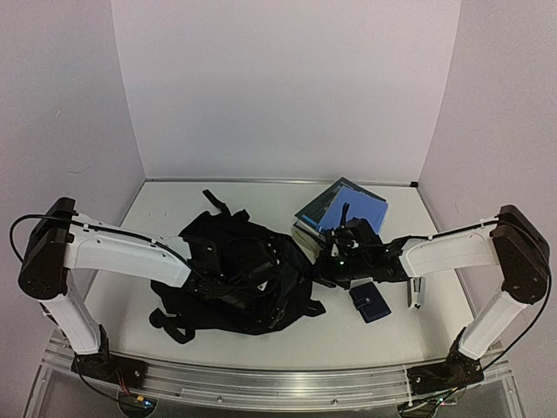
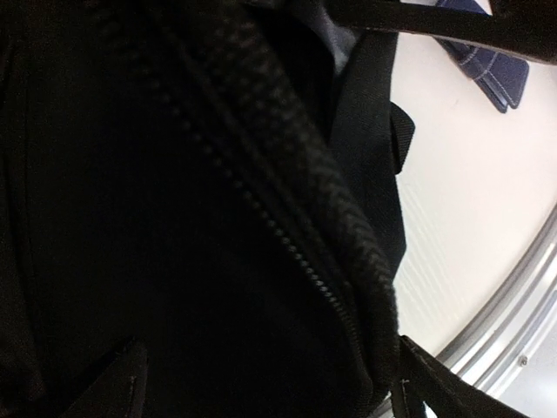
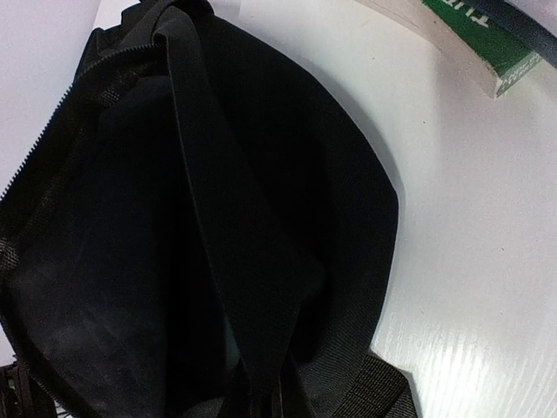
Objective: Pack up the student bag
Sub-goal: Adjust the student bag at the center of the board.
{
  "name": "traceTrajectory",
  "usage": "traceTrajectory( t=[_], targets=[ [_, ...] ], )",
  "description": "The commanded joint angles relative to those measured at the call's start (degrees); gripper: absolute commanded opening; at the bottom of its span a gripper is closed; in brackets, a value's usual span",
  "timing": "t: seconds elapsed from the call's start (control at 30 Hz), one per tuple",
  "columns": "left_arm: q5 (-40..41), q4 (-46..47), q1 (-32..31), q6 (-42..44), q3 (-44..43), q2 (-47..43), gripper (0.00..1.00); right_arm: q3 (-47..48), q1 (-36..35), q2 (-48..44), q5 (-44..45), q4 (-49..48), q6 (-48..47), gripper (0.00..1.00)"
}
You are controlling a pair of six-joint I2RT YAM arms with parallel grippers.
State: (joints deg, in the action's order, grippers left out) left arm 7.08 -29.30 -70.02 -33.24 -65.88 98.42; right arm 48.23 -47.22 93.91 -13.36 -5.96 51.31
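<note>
While the student bag (image 1: 261,309) lies slumped on the white table (image 1: 365,348), left of centre in the overhead view, the two arms reach over it from opposite sides. Left gripper (image 2: 268,366): directly above the bag's middle, jaws spread wide, its two dark fingertips (image 2: 122,383) at the lower corners of the wrist view, with the zip (image 2: 287,235) and black fabric lying between them; nothing is clamped. Right gripper (image 1: 329,266): at the bag's right edge, closed; a black strap (image 3: 226,218) of the bag runs taut down the wrist view to the point where the fingers meet, so the grip is on the bag. Behind the right gripper sits a stack of books (image 1: 341,207), blue cover uppermost; a small dark-blue wallet (image 1: 370,302) lies on the table just right of the bag, apart from it
</note>
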Motion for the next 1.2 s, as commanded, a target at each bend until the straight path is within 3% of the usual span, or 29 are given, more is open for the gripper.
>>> traceTrajectory(
  t=[0.0,0.17,0.5,0.67,0.9,1.17],
  targets=[
    [7.87,-4.83,-0.02,-1.59,-4.6,-0.08,0.87,1.17,0.44,-1.6,2.07,-0.82,0.19,0.0],
    [9.68,-5.79,-0.01,-1.94,-4.35,-1.24,0.66,1.17,0.4,-1.45,2.01,-0.92,0.11,0.0],
    [9.77,-5.22,0.02,-3.49,-3.06,-3.54,0.02,0.83,0.45,-1.45,2.15,-1.02,0.18,0.0],
    [12.38,-7.26,2.46,-3.4,-3.52,-7.36,0.0,0.42,0.39,-1.93,3.01,-0.83,0.19,0.0],
    [4.57,-5.88,17.98,3.17,-1.46,-15.9,0.0,-0.15,0.46,-2.11,4.3,-0.15,0.19,0.0],
    [-5.96,-8.45,34.79,12.36,-4.19,-17.12,0.0,-0.34,0.45,-2.18,5.6,0.78,0.19,0.0]
  ],
)
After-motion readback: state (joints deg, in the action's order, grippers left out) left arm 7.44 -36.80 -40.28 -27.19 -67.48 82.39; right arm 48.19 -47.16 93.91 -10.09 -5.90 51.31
